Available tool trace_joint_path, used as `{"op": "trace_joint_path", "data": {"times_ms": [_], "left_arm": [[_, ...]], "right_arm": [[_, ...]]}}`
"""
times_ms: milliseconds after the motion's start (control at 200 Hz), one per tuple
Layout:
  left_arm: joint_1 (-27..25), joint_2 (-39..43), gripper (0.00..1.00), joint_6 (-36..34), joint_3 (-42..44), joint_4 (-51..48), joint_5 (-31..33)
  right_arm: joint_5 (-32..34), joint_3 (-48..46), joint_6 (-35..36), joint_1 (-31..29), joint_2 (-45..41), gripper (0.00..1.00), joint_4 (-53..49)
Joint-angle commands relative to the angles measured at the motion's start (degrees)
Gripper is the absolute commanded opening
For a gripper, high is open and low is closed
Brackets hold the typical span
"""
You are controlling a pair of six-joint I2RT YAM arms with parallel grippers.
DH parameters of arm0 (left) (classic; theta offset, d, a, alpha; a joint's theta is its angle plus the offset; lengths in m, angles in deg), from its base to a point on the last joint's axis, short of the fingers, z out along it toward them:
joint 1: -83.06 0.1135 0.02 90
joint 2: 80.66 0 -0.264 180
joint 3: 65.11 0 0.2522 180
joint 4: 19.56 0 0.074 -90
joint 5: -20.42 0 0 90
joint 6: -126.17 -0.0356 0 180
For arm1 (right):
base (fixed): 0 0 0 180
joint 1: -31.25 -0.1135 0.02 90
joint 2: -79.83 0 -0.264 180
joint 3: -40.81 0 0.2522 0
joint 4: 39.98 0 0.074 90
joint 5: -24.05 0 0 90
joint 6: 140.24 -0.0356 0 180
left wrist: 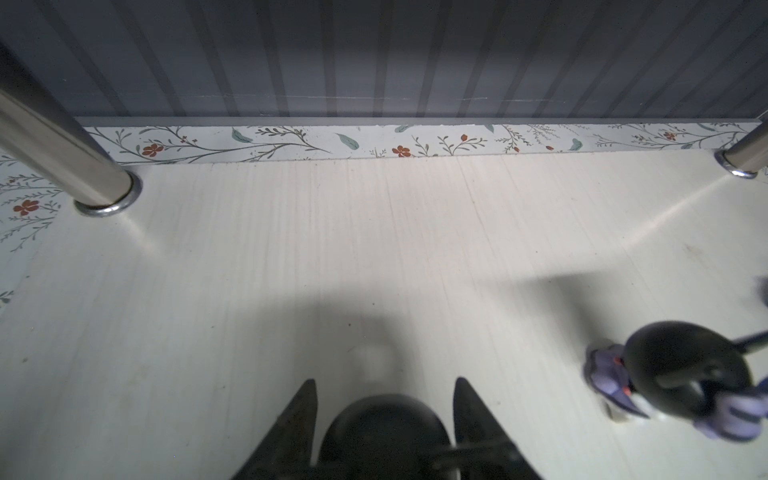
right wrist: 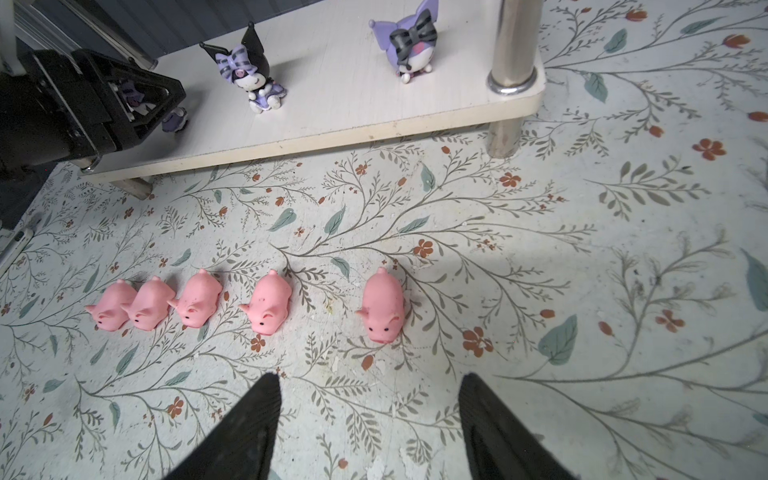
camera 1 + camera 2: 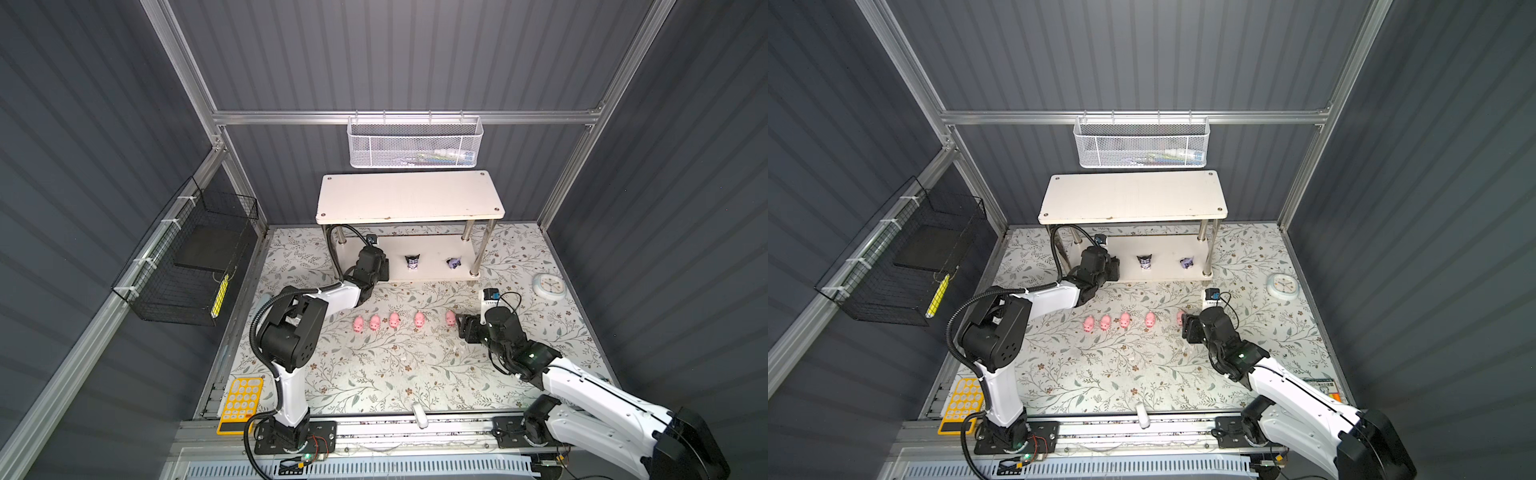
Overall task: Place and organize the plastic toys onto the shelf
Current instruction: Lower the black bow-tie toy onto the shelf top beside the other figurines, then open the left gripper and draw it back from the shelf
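My left claw [image 1: 384, 380] reaches under the top board [image 3: 409, 195] of the shelf, at the nine o'clock end of its lower board [image 2: 353, 95]. Its two fingers stand close on either side of a black-headed figure [image 1: 384, 432]. From my left wrist I see only that figure's dark crown, cut off by the frame edge, and in both top views the claw's own body hides it. In the right wrist view, purple feet show on the board through the claw's frame. Whether the fingers press it or stand just clear, I cannot tell. Two more figures stand on the same board toward three o'clock. The middle figure [image 2: 249, 70] is black-eared with a purple bow, and it is only a blurred shape close to my left wrist camera. The purple figure [image 2: 409, 39] has a black bow and stands near a chrome leg [image 2: 513, 45]. My right claw [image 2: 370, 376] is released, fingers spread wide with nothing between them, over the floral mat [image 2: 582, 232]. Five pink pigs [image 2: 197, 301] lie in a row on the mat at six o'clock of the shelf. The end pig [image 2: 382, 305], at the row's three o'clock end, lies just ahead of my right claw, which covers part of it in a top view.
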Motion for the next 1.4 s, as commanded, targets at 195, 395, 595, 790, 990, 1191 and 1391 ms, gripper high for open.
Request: {"op": "trace_joint_path", "data": {"times_ms": [195, 395, 595, 790, 990, 1191, 1391], "left_arm": [[0.41, -0.02, 0.57, -1.09, -0.12, 1.04, 0.89], [0.41, 0.00, 0.61, -0.99, -0.04, 1.04, 0.88], [0.41, 0.06, 0.65, -0.90, 0.21, 1.18, 1.15], [0.41, 0.00, 0.71, -0.99, 0.23, 1.27, 1.23], [0.41, 0.54, 0.78, -0.99, 0.58, 1.27, 1.57], [0.41, 1.51, 0.84, -0.99, 1.39, 1.30, 1.47], [0.41, 3.57, 0.89, 0.13, 3.33, 1.96, 1.22]], "right_arm": [[-0.23, 0.76, 0.18, 0.22, 0.49, 0.70, 1.06], [-0.42, 0.58, -0.06, 0.23, 0.89, 0.70, 1.44], [-0.57, 0.54, 0.00, 0.24, 1.07, 0.70, 1.70], [-0.59, 0.44, -0.02, 0.23, 1.42, 0.70, 1.97], [-0.84, 0.33, -0.08, 0.24, 1.86, 0.70, 2.48], [-0.86, 0.38, -0.05, 0.25, 1.82, 0.70, 2.58], [-1.05, 0.40, -0.13, 0.33, 1.85, 0.70, 2.58]]}}
